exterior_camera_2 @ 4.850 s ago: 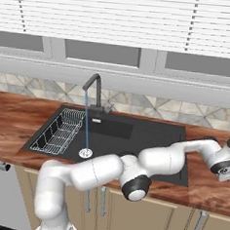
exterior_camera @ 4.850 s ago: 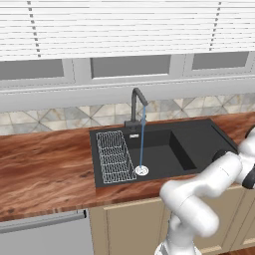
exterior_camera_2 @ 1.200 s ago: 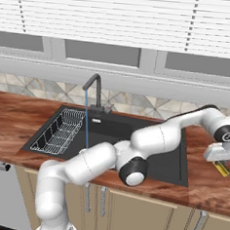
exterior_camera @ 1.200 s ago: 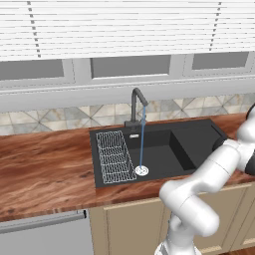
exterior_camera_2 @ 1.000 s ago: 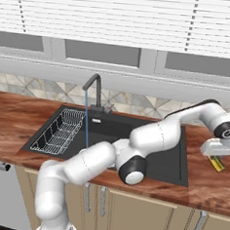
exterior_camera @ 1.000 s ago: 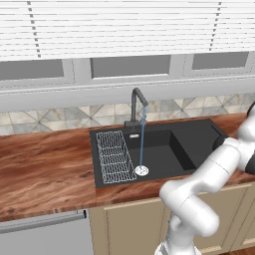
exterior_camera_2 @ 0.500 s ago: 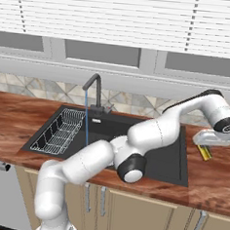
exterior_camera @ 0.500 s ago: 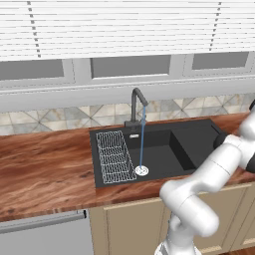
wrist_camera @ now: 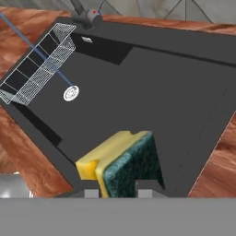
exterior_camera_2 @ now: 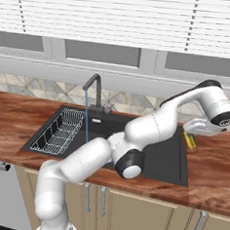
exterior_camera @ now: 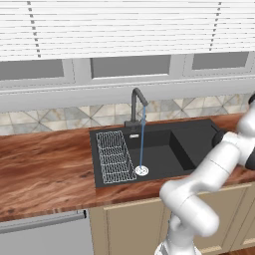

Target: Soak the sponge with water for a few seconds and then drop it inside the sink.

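My gripper [wrist_camera: 117,191] is shut on the sponge [wrist_camera: 124,163], a yellow block with a dark green scouring layer facing right in the hand view. In the right base view the gripper [exterior_camera_2: 190,139] holds the sponge [exterior_camera_2: 189,141] in the air over the right rim of the black sink [exterior_camera_2: 150,163]. The water [exterior_camera_2: 86,119] runs as a thin blue stream from the dark faucet [exterior_camera_2: 94,93] down to the round drain [wrist_camera: 70,93], far to the left of the sponge. The stream [exterior_camera: 142,139] also shows in the left base view.
A white wire rack [exterior_camera_2: 59,132] sits in the left part of the sink. Wooden countertop [exterior_camera_2: 215,169] surrounds the basin. A tiled backsplash and windows with blinds stand behind the faucet. My white arm [exterior_camera: 209,169] arches across the right side of the sink.
The gripper has carried the sponge up and to the left, from the counter right of the sink to above the sink's right rim. The water keeps running.
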